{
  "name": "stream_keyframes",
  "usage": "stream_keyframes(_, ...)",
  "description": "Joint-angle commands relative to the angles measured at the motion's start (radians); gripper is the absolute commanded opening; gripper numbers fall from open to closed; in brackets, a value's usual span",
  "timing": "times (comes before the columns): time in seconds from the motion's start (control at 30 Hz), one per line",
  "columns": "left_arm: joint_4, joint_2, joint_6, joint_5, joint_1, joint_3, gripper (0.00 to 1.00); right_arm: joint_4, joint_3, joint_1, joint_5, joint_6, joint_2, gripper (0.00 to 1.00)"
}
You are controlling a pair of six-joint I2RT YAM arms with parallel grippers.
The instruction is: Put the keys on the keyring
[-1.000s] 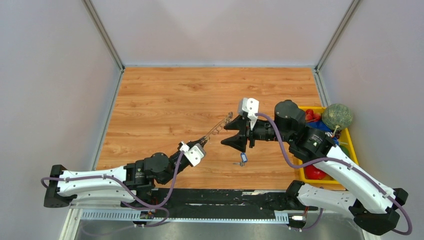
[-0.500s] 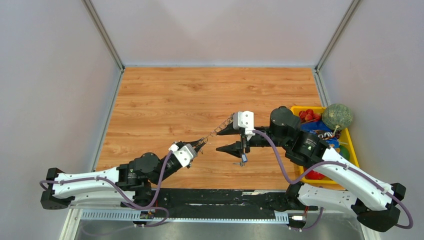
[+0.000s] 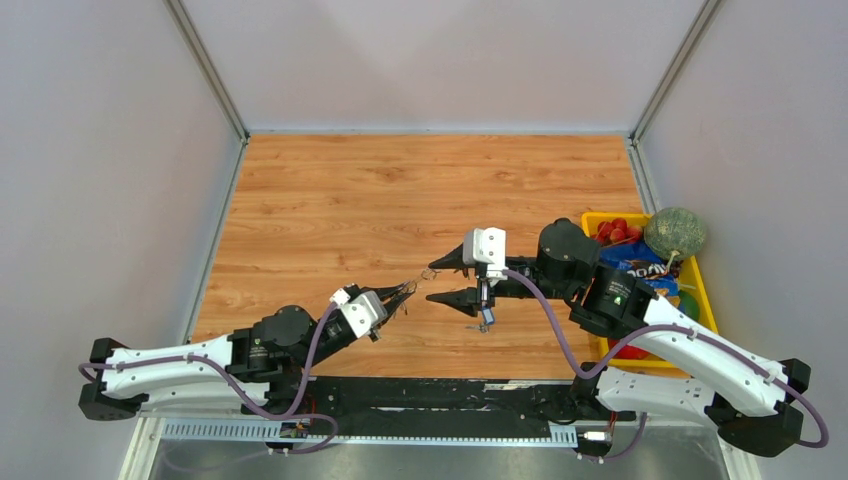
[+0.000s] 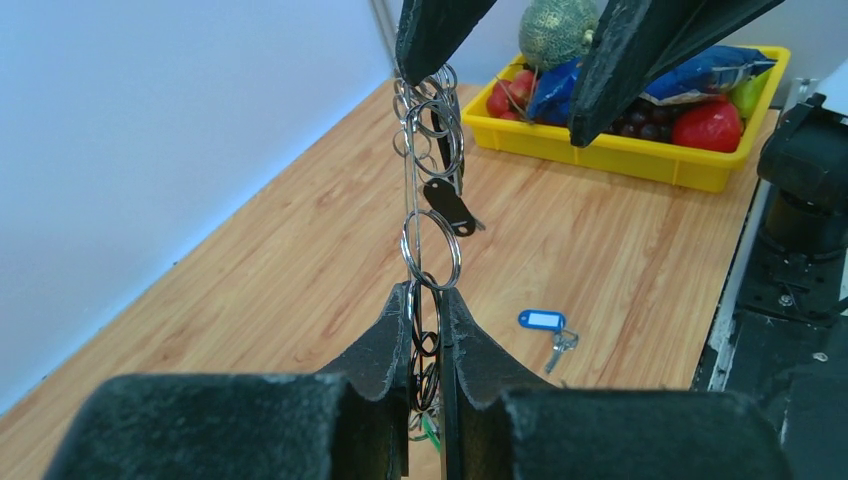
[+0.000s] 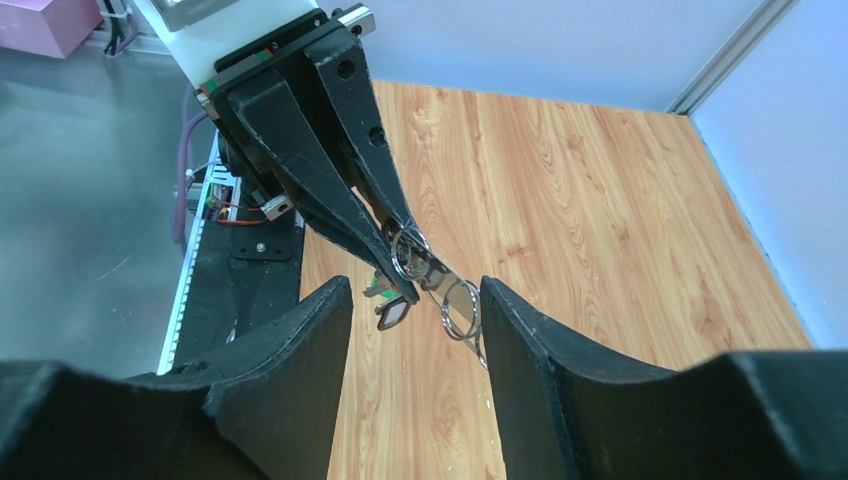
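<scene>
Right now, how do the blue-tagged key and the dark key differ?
The blue-tagged key lies loose on the table; the dark key hangs in the air from the chain of rings pinched by the left gripper. The blue-tagged key carries a bright tag; the dark key a black head. Both are small.

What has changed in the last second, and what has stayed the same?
The right gripper moved left; its open jaws now stand near the far end of the keyring. The left gripper drew back slightly, keeping its hold on the keyring. The blue-tagged key stayed on the table.
</scene>
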Motion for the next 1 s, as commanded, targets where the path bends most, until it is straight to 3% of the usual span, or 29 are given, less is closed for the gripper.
stream_keyframes(0.0,0.05,-0.032,-0.031,0.036,-0.002,0.041,0.0,0.047,0.01,0.011,0.03,-0.011,-0.014,0.55)
stream_keyframes(0.97,0.051,-0.033,-0.019,-0.001,-0.002,0.043,0.0,0.079,-0.027,0.026,-0.001,0.044,-0.067,0.56)
